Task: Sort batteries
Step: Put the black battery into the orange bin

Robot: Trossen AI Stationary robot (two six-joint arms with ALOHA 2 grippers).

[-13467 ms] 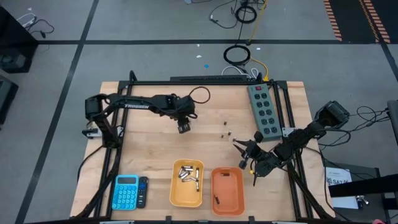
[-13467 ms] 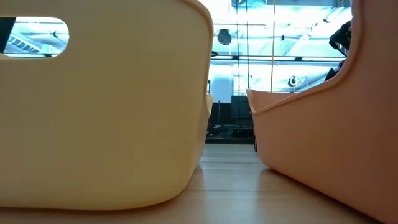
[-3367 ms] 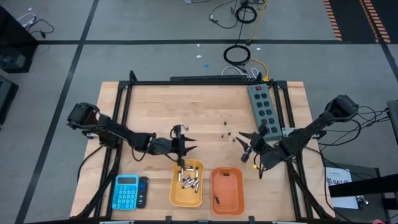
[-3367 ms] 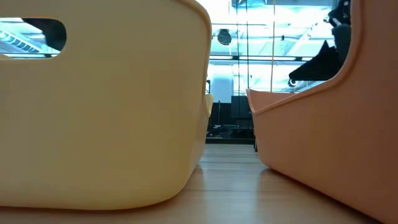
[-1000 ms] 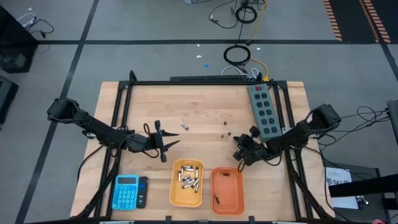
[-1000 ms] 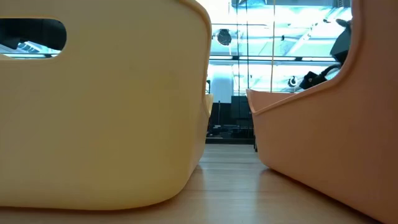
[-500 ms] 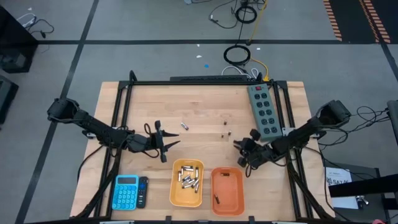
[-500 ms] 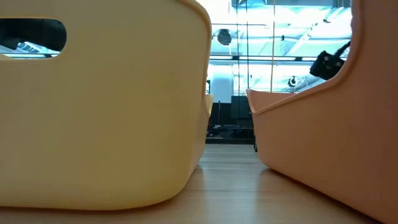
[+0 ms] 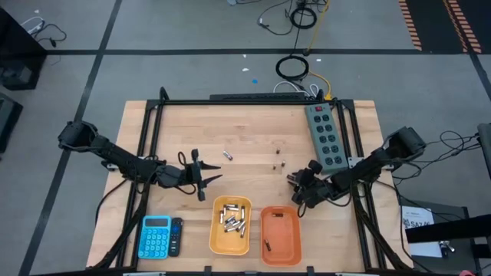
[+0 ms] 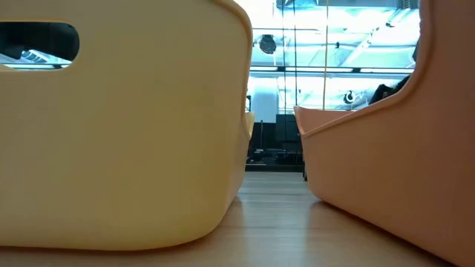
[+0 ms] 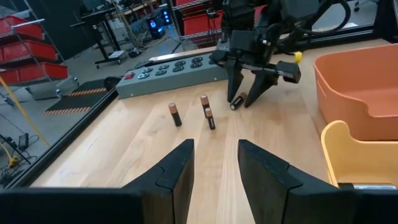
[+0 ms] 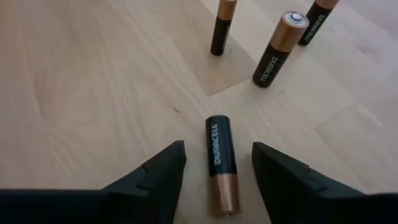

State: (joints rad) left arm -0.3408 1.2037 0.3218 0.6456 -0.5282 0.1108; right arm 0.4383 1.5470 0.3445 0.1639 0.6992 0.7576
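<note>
Even bright overhead light; low view backlit, near bins soft.

Yellow bin and orange bin fill the low view, hiding the table; batteries read as specks from above.

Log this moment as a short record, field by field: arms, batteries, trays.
right gripper: open, low over the table, fingers straddling a lying dark battery
left gripper: open, empty, above the wood near the yellow tray
standing dark batteries: three, loose on the wood
yellow tray: many silvery batteries
orange tray: two dark batteries
</note>
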